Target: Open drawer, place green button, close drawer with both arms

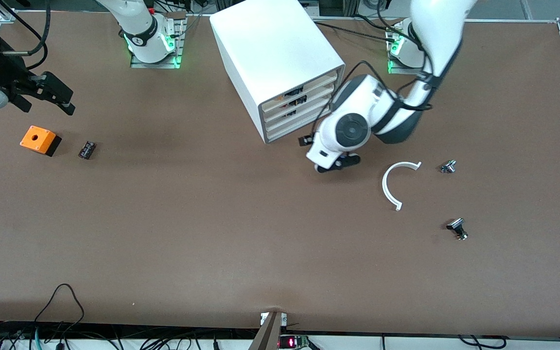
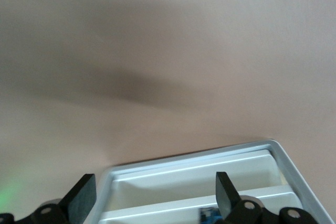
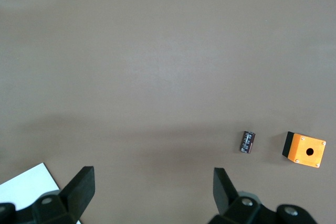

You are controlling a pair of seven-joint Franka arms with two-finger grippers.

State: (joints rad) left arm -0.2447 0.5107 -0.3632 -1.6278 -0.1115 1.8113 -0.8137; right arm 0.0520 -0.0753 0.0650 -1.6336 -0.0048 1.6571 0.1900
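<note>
Holding left end effector, fingers spread, just in front of shut drawer at cabinet foot. Idling right end effector, also spread, over desk near orange box. Not spotting button anywhere. Risking hooking an upper drawer instead, dragging cabinet.

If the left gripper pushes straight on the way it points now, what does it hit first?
What it would meet first is unclear: the left gripper, fingers open, is by the white cabinet's stacked drawer fronts in the left wrist view.
</note>
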